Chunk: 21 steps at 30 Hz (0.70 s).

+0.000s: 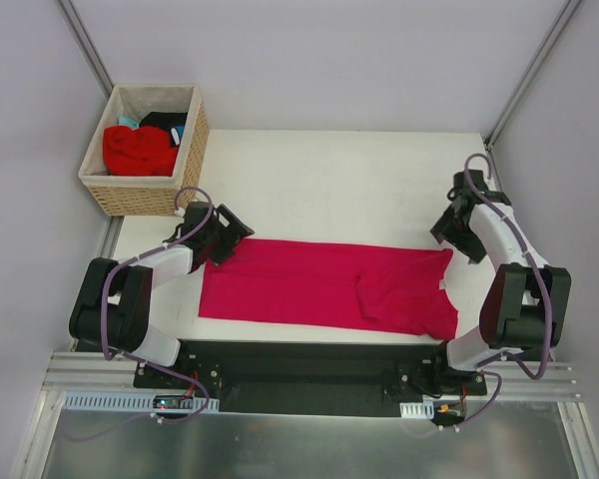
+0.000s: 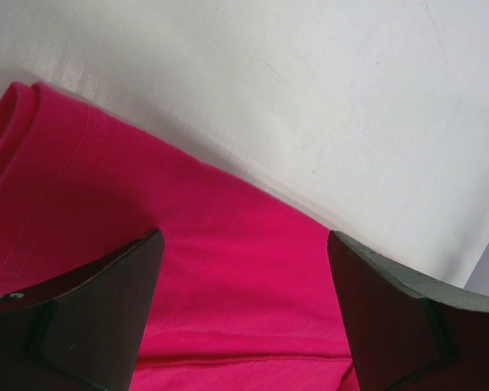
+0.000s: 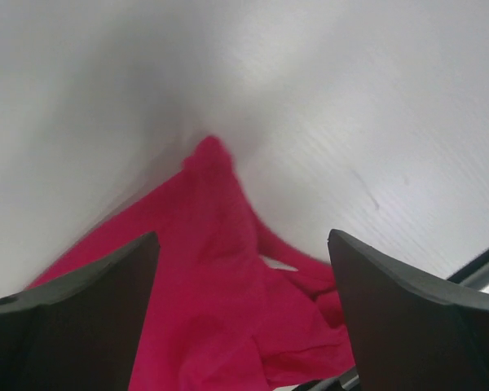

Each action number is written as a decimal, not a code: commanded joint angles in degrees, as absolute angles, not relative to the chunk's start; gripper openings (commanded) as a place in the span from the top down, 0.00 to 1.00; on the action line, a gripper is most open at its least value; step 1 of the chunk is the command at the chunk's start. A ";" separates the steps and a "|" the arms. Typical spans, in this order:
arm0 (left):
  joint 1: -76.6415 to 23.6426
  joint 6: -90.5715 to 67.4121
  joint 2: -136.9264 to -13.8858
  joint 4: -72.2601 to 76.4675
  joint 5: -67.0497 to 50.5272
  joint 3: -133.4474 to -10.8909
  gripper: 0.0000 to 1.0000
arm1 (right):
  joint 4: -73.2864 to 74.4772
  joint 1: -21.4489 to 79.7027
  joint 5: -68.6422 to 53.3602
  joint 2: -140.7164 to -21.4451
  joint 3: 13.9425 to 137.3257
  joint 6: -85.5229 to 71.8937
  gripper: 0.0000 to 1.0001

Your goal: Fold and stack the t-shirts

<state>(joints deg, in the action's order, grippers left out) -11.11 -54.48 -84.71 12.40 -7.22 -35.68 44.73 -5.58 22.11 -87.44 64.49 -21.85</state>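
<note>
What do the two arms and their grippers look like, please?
The left arm and right arm have white and black segments with purple cables looping alongside. The left gripper and right gripper are black, each with two broad wedge-shaped fingers.

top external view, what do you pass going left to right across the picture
wicker basket → left hand → crimson-pink t-shirt → right hand
</note>
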 commanded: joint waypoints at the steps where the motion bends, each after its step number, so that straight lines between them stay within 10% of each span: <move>1: -10.37 -53.27 -82.88 7.92 -9.40 -37.87 0.17 | 42.80 6.75 16.70 -84.73 70.04 -14.07 0.11; 12: -12.13 -47.03 -72.26 -10.80 -18.45 -55.89 0.16 | 43.86 21.43 15.38 -78.32 66.11 -13.53 0.09; 21: -11.69 -43.77 -60.92 -20.74 -18.02 -55.20 0.12 | 20.24 19.52 1.42 -56.82 39.83 -13.97 0.07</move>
